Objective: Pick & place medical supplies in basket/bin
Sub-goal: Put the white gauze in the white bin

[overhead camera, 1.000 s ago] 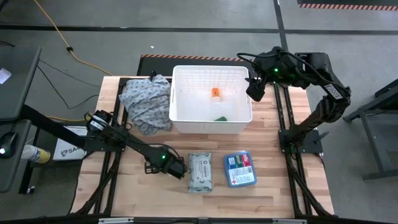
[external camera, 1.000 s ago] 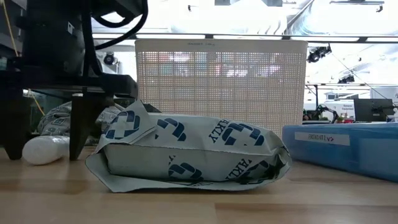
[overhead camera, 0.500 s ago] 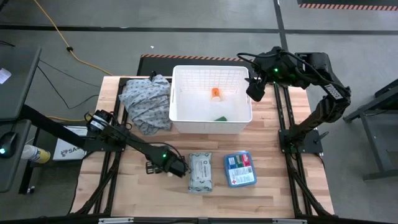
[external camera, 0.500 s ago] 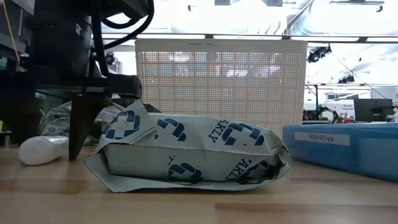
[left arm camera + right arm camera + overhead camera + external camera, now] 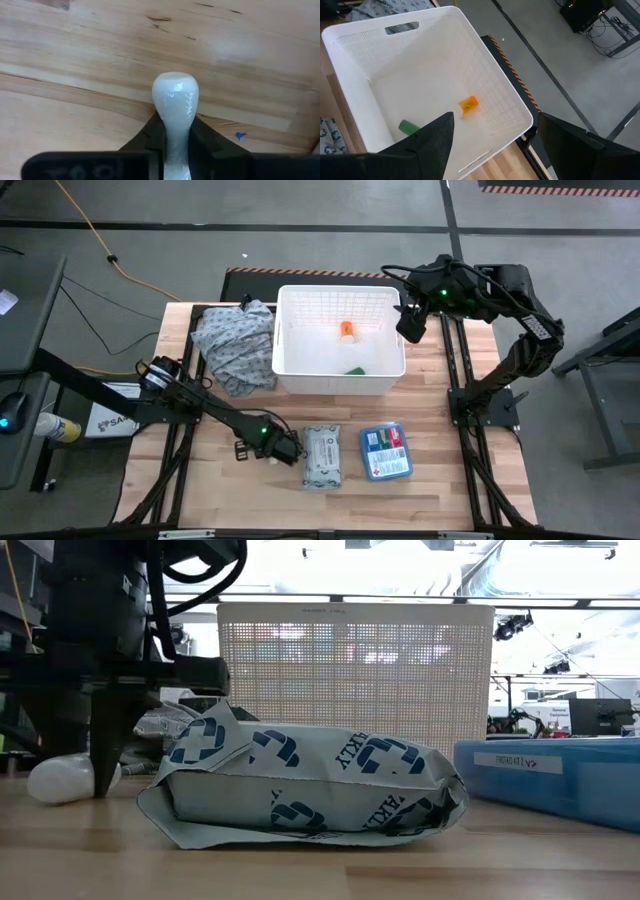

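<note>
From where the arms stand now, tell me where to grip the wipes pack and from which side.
Take the wipes pack from above, across its narrow width, near mid-length. It lies flat on the table, long axis running toward the basket, its puffy body rising above crimped flat edges. The blue box lies apart on one side; the left claw, on the white tube, crowds the other.

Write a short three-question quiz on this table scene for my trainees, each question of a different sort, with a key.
1. True or false: the left gripper has its fingers around the white tube.
2. Which items lie inside the basket? A) orange bottle and green tube B) blue box and wipes pack
3. Fill in: the right gripper hovers at the basket's ____ edge.

Key: 1 true; 2 A; 3 right.
</note>
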Available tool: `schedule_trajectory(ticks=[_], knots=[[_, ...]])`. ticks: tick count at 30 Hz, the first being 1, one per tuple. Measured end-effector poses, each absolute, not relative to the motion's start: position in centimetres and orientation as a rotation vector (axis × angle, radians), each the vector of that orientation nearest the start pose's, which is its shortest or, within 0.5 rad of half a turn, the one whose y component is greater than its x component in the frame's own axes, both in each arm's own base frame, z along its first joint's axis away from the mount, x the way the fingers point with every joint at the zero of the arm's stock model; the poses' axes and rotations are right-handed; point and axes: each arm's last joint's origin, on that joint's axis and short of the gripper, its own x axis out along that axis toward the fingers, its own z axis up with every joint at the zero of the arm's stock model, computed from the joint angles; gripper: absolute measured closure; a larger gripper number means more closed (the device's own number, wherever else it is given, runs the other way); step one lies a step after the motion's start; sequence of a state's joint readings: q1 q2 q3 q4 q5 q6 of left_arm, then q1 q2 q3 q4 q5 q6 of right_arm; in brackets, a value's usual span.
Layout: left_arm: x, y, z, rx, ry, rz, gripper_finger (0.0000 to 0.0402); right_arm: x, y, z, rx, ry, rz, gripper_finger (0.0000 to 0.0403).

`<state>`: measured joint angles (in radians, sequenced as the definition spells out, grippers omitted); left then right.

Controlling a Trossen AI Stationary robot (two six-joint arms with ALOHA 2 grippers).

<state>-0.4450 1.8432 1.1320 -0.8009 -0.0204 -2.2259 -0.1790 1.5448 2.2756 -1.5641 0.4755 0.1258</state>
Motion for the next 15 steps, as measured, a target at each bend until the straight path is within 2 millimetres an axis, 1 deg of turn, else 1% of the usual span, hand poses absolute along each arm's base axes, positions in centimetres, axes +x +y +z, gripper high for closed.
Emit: schedule_trajectory(ticks=[3,7,10,15], knots=[[28.9,-13.7,15.3,-1.399,1.056,1.281,0.0319,21.3,-5.2,50.7,-0.010,0.788,-0.666,0.0126],[28.6,-13.6,16.8,-1.429,1.043,1.230,0.0311,21.4,-5.2,50.7,-0.012,0.783,-0.666,0.0126],[28.3,-13.7,17.8,-1.432,1.036,1.201,0.0321,21.4,-5.2,50.7,-0.012,0.783,-0.665,0.0126],[28.8,-14.1,20.6,-1.392,1.038,1.158,0.0322,21.4,-5.2,50.7,-0.012,0.783,-0.665,0.0126]])
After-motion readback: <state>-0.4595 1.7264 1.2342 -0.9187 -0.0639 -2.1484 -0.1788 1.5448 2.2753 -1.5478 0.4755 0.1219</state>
